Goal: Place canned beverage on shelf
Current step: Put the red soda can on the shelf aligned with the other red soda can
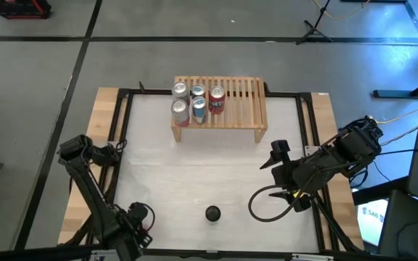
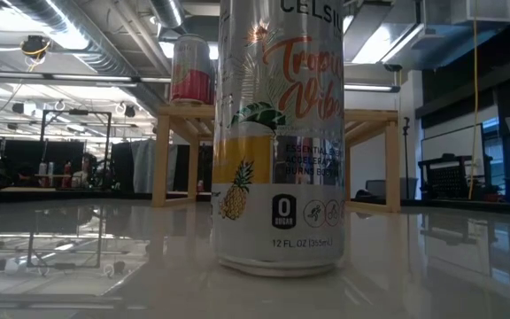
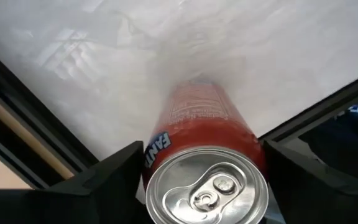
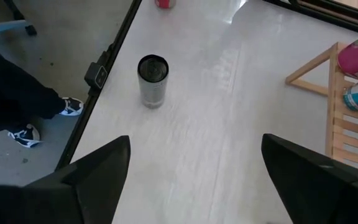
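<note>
Gripping an orange-red aluminium soda can (image 3: 207, 155) between its two dark fingers, the left gripper (image 1: 138, 220) is sitting at the near left corner of the white tabletop (image 1: 216, 167), so the step in hand looks like the pick-up of the next drink, with the carry to the rack not yet begun. The low light-wood slatted shelf (image 1: 242, 101) is standing at the far middle of the table, well apart from that gripper, and five cans (image 1: 197, 101) are already crowding its left half, leaving the right half of the slats bare. The next move, as I judge it, is calling for a lift clear of the table, a long reach across to the shelf and a level set-down on the free slats — upright, and clear of the cans already there. The right gripper (image 1: 278, 161) is hovering over the right side of the table with its fingers spread wide and nothing between them, waiting. A tall silver can with a pineapple print (image 2: 279, 142) is standing alone near the front edge, just in front of the low camera; from above it is showing only as a dark round top. Much is staying hard to read: in the high view the held can is hidden under the left arm's wrist, the low view is blocked by the pineapple can so that only a single red can (image 2: 191, 71) and parts of the shelf legs are showing, and the held can's label is cut off partway.
</note>
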Robot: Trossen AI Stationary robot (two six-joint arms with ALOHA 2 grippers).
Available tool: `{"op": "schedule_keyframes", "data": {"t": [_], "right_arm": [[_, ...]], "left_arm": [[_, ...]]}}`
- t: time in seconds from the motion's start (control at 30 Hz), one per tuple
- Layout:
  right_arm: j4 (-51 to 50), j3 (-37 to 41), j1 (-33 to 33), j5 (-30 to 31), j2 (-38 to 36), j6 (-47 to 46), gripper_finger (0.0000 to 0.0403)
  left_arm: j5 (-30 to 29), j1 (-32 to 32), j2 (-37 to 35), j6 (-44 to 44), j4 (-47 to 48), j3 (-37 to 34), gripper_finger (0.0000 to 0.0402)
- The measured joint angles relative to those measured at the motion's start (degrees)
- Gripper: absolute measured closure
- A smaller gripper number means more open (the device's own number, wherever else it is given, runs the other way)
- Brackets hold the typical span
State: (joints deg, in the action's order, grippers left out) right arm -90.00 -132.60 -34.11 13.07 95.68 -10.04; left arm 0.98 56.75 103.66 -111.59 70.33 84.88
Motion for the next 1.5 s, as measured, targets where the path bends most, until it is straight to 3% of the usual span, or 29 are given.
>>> {"op": "schedule_keyframes", "data": {"t": [0.17,0.33,0.47,0.6,0.83,1.07,1.23,1.5], "right_arm": [[0.0,0.0,0.0,0.0,0.0,0.0,0.0052],[0.0,0.0,0.0,-0.1,-0.2,-1.2,0.0052],[0.0,0.0,-0.1,0.9,-0.7,-1.8,0.0052],[0.2,0.1,0.0,5.9,-0.7,-1.9,0.0052],[1.5,4.5,0.4,16.1,-0.5,-3.2,0.0052],[3.8,19.0,0.3,19.3,-4.7,-9.4,0.0052],[12.3,35.1,0.4,24.7,-10.8,-15.6,0.0052],[25.8,53.3,0.4,24.8,-15.4,-20.4,0.0052]], "left_arm": [[0.2,-1.0,-0.2,3.0,-0.1,0.0,0.014],[-0.3,-4.0,-2.0,7.7,0.8,0.9,0.0141],[-3.4,-7.7,-4.8,11.8,6.8,3.6,0.0141],[-7.4,-13.9,-7.6,19.2,13.0,8.0,0.0141],[-9.3,-28.1,-8.7,39.8,12.8,10.7,0.0141],[-11.7,-39.1,-8.0,54.2,9.7,10.7,0.0141],[-8.1,-44.1,-5.2,60.8,5.6,10.7,0.0141],[-2.4,-47.8,1.6,65.3,0.2,10.7,0.0142]]}}
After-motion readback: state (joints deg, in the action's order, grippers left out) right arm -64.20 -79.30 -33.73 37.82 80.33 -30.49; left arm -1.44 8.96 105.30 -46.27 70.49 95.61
